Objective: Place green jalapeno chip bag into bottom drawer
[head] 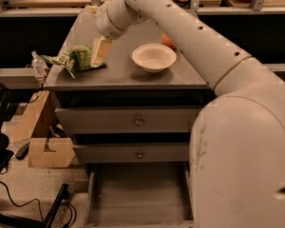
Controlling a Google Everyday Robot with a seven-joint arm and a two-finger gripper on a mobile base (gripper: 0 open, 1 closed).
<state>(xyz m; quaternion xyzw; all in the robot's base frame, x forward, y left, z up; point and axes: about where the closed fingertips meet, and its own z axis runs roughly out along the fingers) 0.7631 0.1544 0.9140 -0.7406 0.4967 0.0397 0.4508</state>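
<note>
My gripper (99, 52) hangs over the left front of the cabinet top (133, 77), right at the near end of the green jalapeno chip bag (75, 59); clamped on it or not, I cannot tell. The bag lies to my left, long axis running across the top toward the left edge. The white bowl (154, 57) sits apart on my right. The bottom drawer (137, 196) stands pulled open, well below.

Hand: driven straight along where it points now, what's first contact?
Probably the green jalapeno chip bag: the hand points down at one end of it. Depth is unclear; it could meet the cabinet top beside the bag instead.
</note>
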